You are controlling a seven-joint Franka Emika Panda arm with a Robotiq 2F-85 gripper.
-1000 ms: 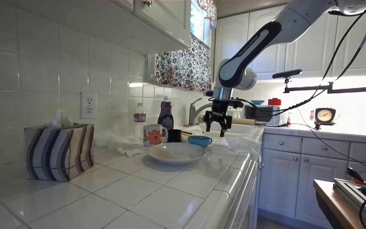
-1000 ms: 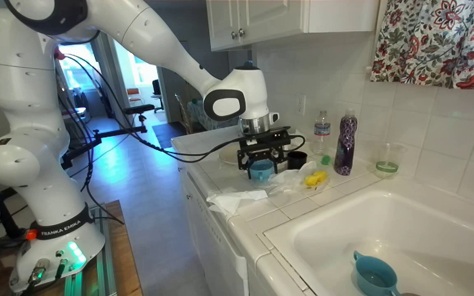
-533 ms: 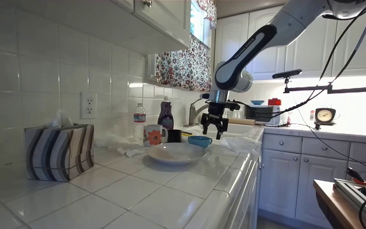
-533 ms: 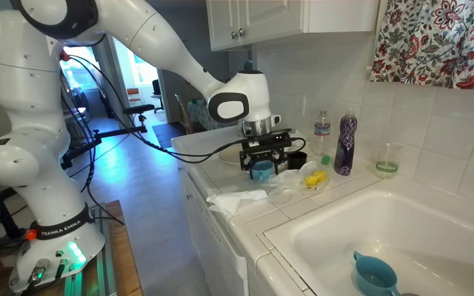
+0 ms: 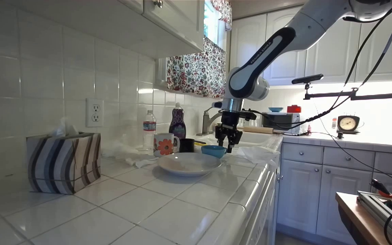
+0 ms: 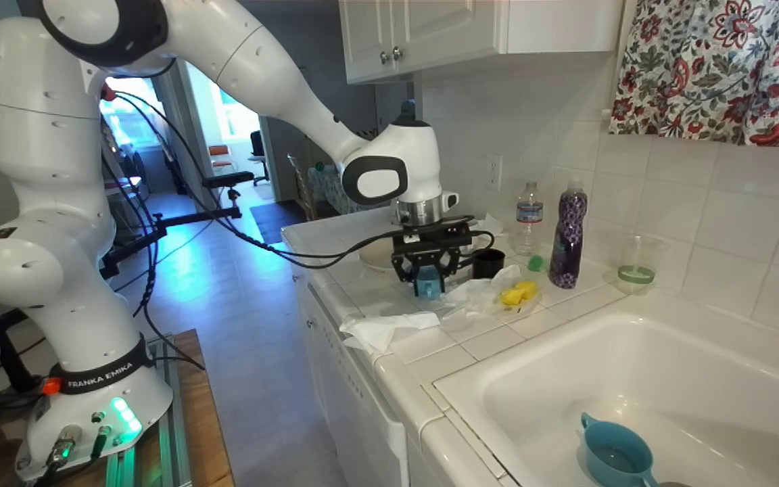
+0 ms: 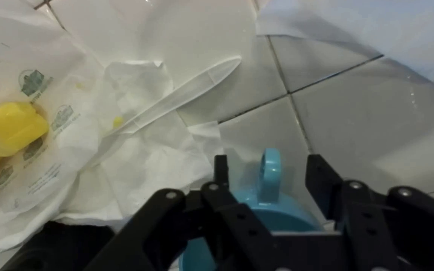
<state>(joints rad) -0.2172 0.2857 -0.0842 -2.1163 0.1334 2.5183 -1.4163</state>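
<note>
At far left in an exterior view, a striped tissue box (image 5: 63, 163) near the tiled wall, on a white surface (image 5: 168, 207). To its right, a broad stretch of tile reaching to the rounded front edge (image 5: 228, 221), with a white plate (image 5: 189, 166) at its far side. Behind the plate, left to right, with little room between: a water bottle (image 5: 149, 131), a flowered mug (image 5: 163, 145), a dish soap bottle (image 5: 178, 126), a black cup (image 5: 186, 145) and a blue cup (image 5: 210, 151). Farther right, a paper sheet (image 5: 259, 154) along the front edge. At right in an exterior view, a deep sink (image 6: 700, 365) with another blue cup (image 6: 616, 453) inside.

In the wrist view, from the left: a yellow lump (image 7: 9, 130) on printed paper (image 7: 74, 146), a plastic knife (image 7: 194, 88) partly across that paper, then the blue cup by the countertop. Directly over it, the end effector (image 7: 268, 175), partway open, fingers (image 7: 320, 184) astride the cup's handle, a gap on each side, handle ungripped. Cannot tell about contact with the cup's body.
</note>
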